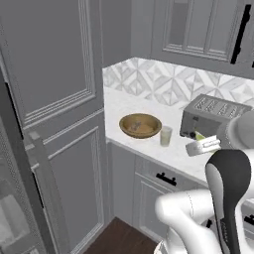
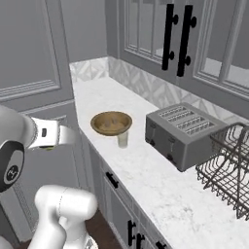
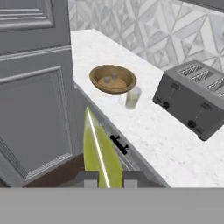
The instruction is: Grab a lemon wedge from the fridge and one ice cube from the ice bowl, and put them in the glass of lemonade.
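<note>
One thin yellow-green lemon wedge (image 3: pixel 99 151), long and pointed, pinched between the two dark finger tips of the gripper (image 3: pixel 108 178). Gripper nearly closed, tight on the wedge, up in the air in front of the counter (image 3: pixel 170 131), above the dark wood floor (image 3: pixel 57 173) and the grey cabinet fronts. Round brown ice bowl (image 3: pixel 113 79), wood-like, wide and shallow, with pale lumps inside, resting on the white marbled counter. Small see-through glass of lemonade (image 3: pixel 133 97) just beside the bowl's rim, upright. Boxy shiny grey toaster (image 3: pixel 193 103) with long slots on top, further along. Black wire rack (image 2: pixel 228 168) past the toaster. Diamond-pattern tiles (image 3: pixel 144 30) on the wall behind.
</note>
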### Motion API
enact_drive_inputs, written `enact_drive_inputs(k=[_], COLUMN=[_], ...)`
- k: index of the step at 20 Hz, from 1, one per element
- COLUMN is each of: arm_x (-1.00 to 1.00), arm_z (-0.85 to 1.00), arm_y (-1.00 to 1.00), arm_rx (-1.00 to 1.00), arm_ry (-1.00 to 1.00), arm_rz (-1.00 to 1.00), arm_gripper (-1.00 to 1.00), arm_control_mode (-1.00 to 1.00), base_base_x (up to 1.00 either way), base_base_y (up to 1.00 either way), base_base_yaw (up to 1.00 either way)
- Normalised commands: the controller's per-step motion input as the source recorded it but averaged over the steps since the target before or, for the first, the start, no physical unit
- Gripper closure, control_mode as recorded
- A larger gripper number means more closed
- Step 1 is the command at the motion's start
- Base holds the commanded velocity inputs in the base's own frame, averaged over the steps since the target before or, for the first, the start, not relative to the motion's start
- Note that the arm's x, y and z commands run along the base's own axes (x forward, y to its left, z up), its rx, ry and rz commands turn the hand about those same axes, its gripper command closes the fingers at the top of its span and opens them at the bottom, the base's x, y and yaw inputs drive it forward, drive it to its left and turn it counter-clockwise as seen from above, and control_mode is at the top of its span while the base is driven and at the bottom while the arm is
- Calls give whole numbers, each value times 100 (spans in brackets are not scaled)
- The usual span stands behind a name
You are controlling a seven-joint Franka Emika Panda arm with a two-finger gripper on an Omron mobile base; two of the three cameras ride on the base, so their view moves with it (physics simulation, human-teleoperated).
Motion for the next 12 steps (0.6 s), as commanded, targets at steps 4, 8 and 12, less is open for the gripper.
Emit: enact_drive_inputs(k=[4,8,12], arm_x=[0,0,0], arm_z=[0,0,0], arm_y=[0,0,0], arm_rx=[0,0,0], arm_ry=[0,0,0], arm_rz=[0,0,0], arm_gripper=[100,100,100], arm_control_mode=[100,100,100], base_base_x=[98,92,75], base_base_y=[0,-6,10], base_base_yaw=[-22,-29,-31])
